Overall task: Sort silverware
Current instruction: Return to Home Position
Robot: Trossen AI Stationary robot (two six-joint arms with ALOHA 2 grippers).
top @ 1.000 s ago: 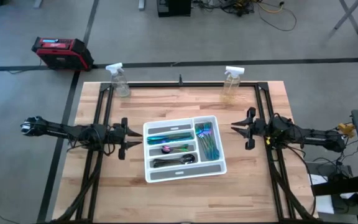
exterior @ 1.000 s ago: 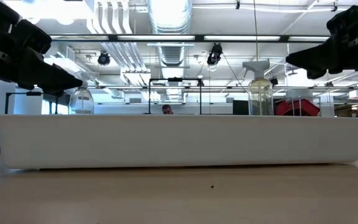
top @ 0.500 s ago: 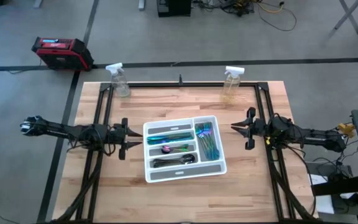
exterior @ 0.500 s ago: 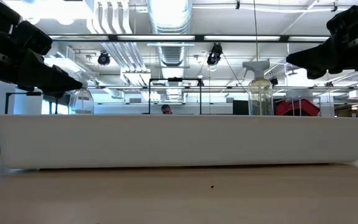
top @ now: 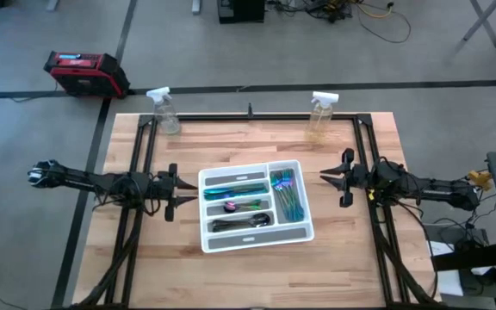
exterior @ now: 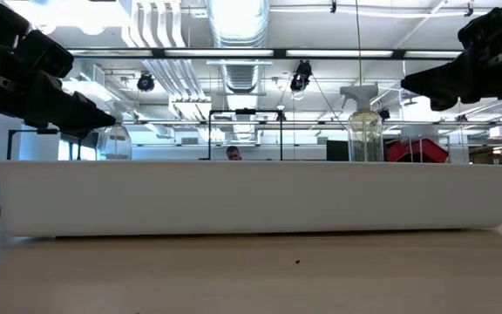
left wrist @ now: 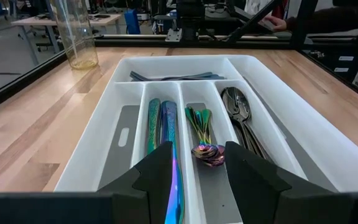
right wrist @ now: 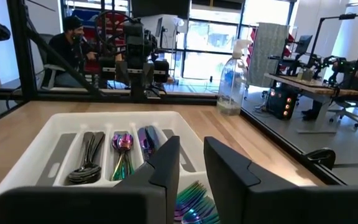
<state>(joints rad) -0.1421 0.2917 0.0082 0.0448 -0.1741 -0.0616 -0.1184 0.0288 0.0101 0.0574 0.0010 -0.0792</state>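
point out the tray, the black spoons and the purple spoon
tray (top: 203, 211), high view, left rim
black spoons (left wrist: 235, 104), left wrist view, the bowls
purple spoon (left wrist: 208, 154), left wrist view, its bowl

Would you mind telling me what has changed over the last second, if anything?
Nothing has visibly changed. The left gripper and the right gripper hang open on either side of the tray, and the silverware lies in its compartments.

Robotics lab or workshop: exposed silver ceiling ducts (exterior: 234, 26) upper centre; grey concrete floor (top: 231, 52); red-and-black tool case (top: 84, 71) upper left; loose yellow cable (top: 392, 30) upper right.
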